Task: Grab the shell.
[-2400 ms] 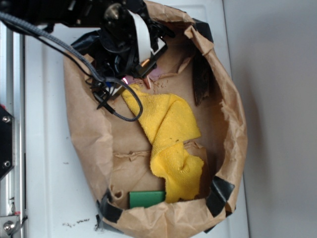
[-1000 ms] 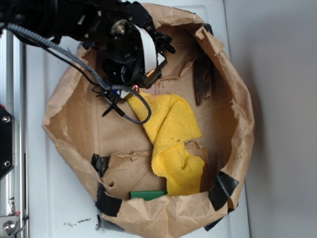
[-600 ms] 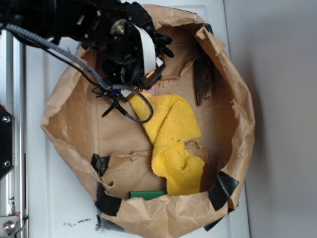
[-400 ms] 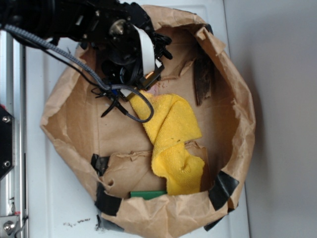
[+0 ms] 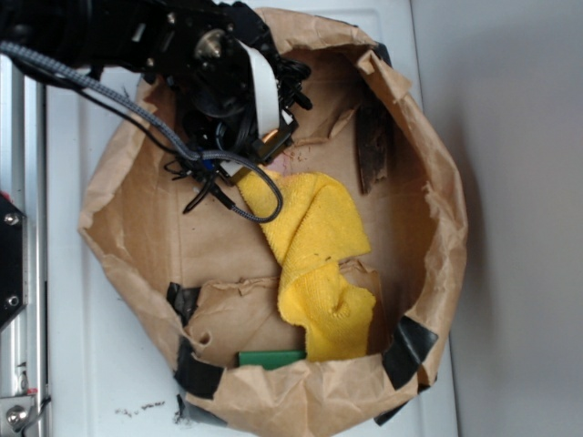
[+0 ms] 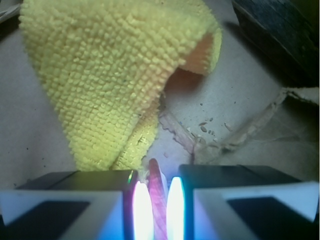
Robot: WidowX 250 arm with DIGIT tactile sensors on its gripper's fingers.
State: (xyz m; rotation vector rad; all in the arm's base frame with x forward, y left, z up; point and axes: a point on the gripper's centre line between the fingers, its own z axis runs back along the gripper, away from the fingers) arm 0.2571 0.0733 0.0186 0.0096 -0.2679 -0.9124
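Note:
The shell (image 6: 158,197) shows in the wrist view as a reddish-pink tapering tail pinched between my two black fingers, pointing toward the yellow cloth. My gripper (image 6: 155,184) is shut on it, just above the brown paper floor. In the exterior view the gripper (image 5: 273,138) sits at the far left inside the paper bag, and the shell is hidden under the black arm. The shell's spire is hidden.
A yellow cloth (image 5: 314,246) lies folded across the bag's middle, its edge right in front of the fingers (image 6: 100,75). A dark bark strip (image 5: 372,146) lies at the far right. The paper bag wall (image 5: 448,218) rings everything. A green block (image 5: 271,358) sits near the front.
The bag's left wall has spread outward since the oldest frame. The gripper, shut on the shell, has drifted slightly up and left, away from the cloth's edge.

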